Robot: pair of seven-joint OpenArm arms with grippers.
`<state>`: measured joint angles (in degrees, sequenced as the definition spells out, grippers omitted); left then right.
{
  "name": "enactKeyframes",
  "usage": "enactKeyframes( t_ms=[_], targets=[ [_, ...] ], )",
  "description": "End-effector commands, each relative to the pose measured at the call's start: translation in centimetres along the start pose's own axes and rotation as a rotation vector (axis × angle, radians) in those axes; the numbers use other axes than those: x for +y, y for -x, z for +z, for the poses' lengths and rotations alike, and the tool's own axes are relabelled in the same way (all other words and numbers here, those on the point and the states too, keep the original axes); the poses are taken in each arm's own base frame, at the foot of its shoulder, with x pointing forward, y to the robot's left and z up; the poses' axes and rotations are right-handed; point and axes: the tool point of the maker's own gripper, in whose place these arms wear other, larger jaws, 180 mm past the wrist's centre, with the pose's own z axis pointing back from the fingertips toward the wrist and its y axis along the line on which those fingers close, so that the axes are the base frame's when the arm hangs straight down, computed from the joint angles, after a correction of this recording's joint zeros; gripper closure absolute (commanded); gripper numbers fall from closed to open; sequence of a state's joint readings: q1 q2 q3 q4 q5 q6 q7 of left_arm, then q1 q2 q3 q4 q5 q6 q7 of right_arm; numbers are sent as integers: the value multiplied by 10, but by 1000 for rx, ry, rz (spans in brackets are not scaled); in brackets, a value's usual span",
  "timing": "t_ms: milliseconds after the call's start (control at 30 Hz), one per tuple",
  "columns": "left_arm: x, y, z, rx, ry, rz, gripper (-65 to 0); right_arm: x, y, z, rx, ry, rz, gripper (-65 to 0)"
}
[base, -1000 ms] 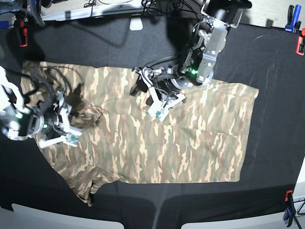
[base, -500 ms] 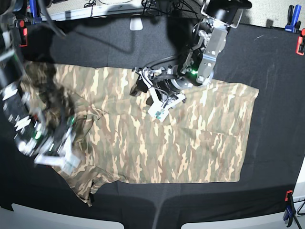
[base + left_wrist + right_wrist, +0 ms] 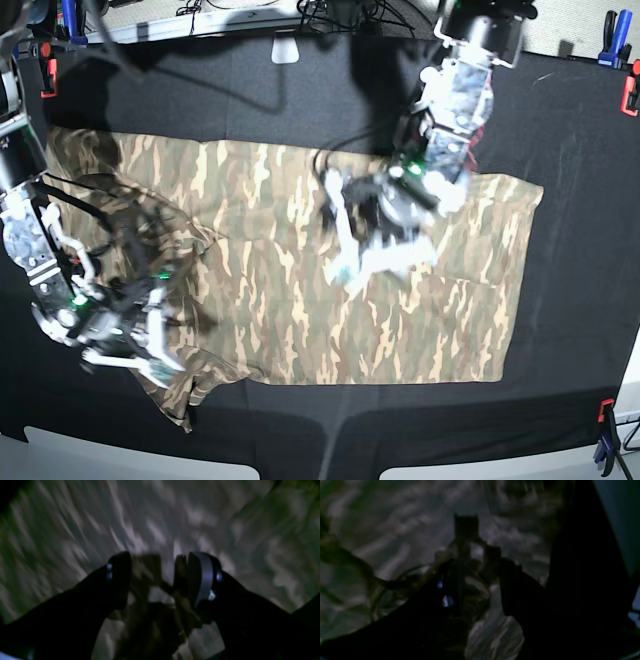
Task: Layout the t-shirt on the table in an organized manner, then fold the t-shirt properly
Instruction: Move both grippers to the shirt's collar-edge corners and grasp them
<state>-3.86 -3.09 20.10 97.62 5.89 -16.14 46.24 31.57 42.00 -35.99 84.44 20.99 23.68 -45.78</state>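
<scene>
The shirt [image 3: 300, 270] lies spread on the table [image 3: 580, 200], long axis 3 to 9 o'clock in the base view. My right gripper [image 3: 150, 345], at its 8 o'clock end, is nearer the sleeve, jaws parted above bunched cloth in the wrist view. My left gripper [image 3: 350, 265] hovers mid-shirt, jaws parted, cloth seemingly between them; blur hides any grasp.

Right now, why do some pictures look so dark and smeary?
In the left wrist view, the t-shirt is streaked with motion blur and the left gripper is a dark silhouette. The right wrist view is dimmer still, the right gripper barely showing against murky cloth. The base view is brightly lit, but both arms look smeared, with shadows across the table.
</scene>
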Motion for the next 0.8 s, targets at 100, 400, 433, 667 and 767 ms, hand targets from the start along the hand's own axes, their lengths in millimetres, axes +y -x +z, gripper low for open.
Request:
enactKeyframes(
  t_ms=[100, 400, 433, 667, 767],
  targets=[
    [45, 8, 24, -13, -108, -134, -335, -1, -9, 21, -20, 58, 74, -224],
    [75, 131, 81, 216, -63, -529, -335, 30, 52, 63, 190, 171, 383, -224],
    [78, 143, 88, 241, -62, -573, -335, 33, 59, 68, 215, 175, 409, -224],
    [119, 161, 120, 268, -239, -760, -335, 58, 84, 84, 269, 192, 495, -224],
    [133, 144, 121, 225, -334, -776, -335, 62, 86, 83, 271, 180, 489, -224]
  ],
)
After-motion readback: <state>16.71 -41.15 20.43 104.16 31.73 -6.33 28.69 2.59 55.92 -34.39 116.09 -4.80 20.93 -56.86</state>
